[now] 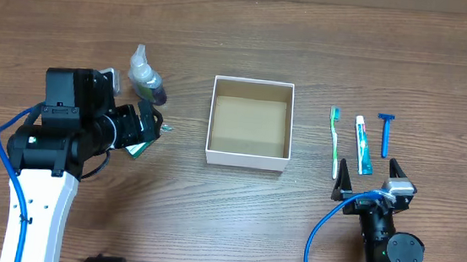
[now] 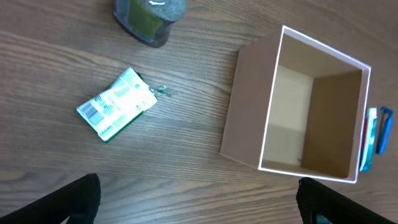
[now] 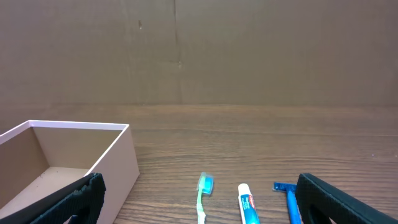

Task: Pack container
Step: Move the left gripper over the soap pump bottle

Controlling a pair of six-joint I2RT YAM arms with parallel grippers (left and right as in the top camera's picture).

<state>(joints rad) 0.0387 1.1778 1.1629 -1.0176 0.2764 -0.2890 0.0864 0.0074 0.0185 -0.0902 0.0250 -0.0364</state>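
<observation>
My left claw [image 1: 145,128] hangs spread wide over the green packet [image 2: 116,104] near the left edge. My right claw [image 1: 368,183], also spread, sits at the front right. The box [image 1: 246,158] stands mid-worktop, empty: nothing is packed. The bottle [image 1: 146,79], toothbrush [image 1: 334,140], toothpaste [image 1: 363,146] and razor [image 1: 385,134] remain outside. Only the left wrist view shows the packet whole.

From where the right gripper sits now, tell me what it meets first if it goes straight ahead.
Most likely nothing on the table: the toothpaste tube lies lengthwise just ahead of the right gripper, with the toothbrush close beside it. The gripper is well above the table, so it would pass over both.
</observation>
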